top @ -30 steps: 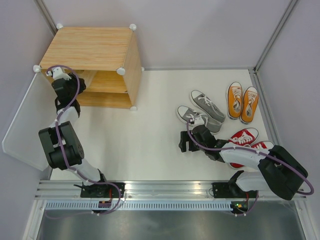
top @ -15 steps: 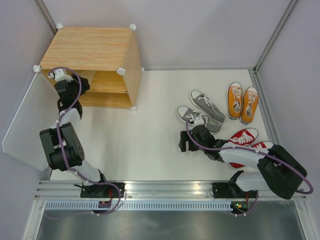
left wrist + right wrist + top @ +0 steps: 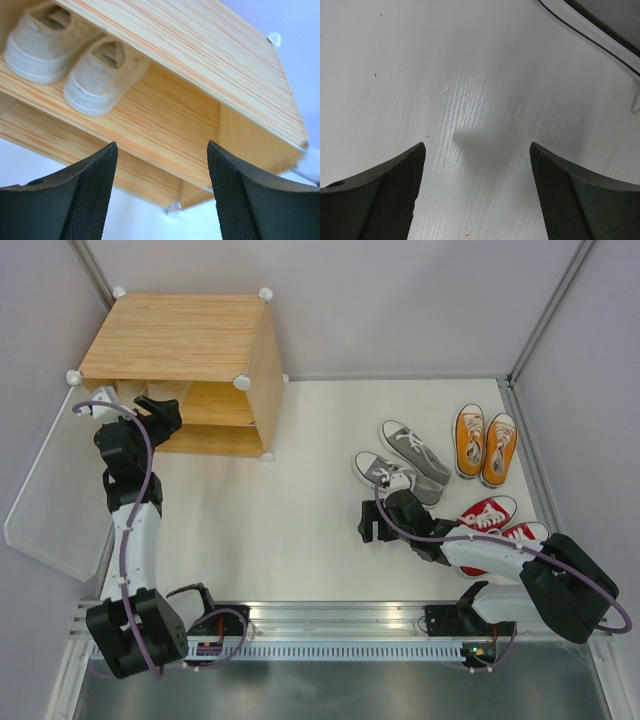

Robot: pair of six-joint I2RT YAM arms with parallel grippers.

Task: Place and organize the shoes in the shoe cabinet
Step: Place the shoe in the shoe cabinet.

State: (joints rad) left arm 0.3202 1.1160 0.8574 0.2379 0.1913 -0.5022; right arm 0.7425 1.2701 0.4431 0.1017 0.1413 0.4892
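Note:
The light-wood shoe cabinet (image 3: pixel 190 335) stands at the far left, its open front facing me. In the left wrist view the cabinet (image 3: pixel 200 60) holds a cream pair of shoes (image 3: pixel 90 80) on its middle shelf, heels outward. My left gripper (image 3: pixel 158 410) is open and empty just in front of the opening (image 3: pixel 161 150). The grey pair (image 3: pixel 405 460), the orange pair (image 3: pixel 485 445) and the red pair (image 3: pixel 495 520) lie on the table at right. My right gripper (image 3: pixel 372 528) is open and empty over bare table (image 3: pixel 477 150), left of the grey and red shoes.
The cabinet's white door panel (image 3: pixel 50 490) hangs open at the far left beside my left arm. White walls and metal posts close in the table (image 3: pixel 300 500). A metal rail (image 3: pixel 340 625) runs along the near edge.
My left gripper has drawn back out of the cabinet opening and the left arm has swung toward the near edge. The right arm and the shoes have not moved.

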